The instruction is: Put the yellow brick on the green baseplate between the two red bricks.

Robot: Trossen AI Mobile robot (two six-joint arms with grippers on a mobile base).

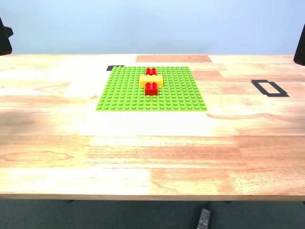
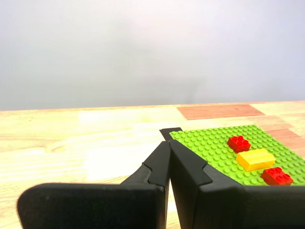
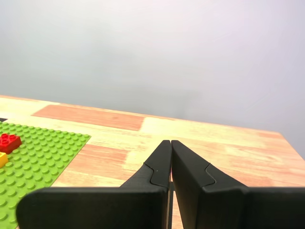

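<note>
A plain pale blue-grey wall runs behind a wide butcher-block wooden table, evenly lit. A black tape rectangle marks the tabletop toward the exterior view's right, and dark carpeted floor shows below the table's near edge.

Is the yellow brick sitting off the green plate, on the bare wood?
No, the yellow brick sits on the green baseplate, between the two red bricks.
</note>
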